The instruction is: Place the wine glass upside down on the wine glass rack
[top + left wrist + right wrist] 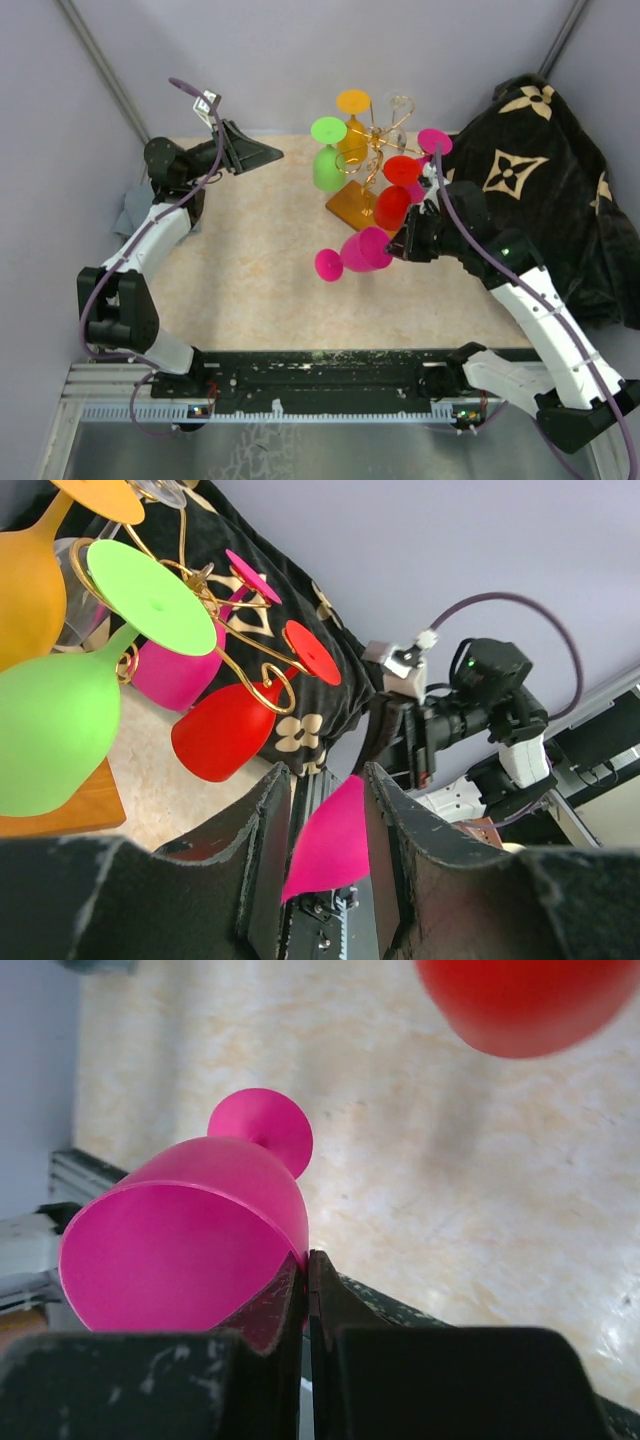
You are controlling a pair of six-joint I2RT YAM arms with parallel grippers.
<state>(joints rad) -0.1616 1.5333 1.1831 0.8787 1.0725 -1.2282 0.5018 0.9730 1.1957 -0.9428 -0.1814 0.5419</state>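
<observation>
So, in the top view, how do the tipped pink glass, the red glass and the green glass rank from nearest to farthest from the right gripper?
1. Tipped pink glass: rim pinched in the right gripper, to its left.
2. Red glass: hanging on the rack, just beyond the gripper.
3. Green glass: on the rack's far left side.

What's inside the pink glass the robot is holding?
The pink glass looks empty. One finger of the right tool reaches in at the rim, covering the lower inside.
</observation>
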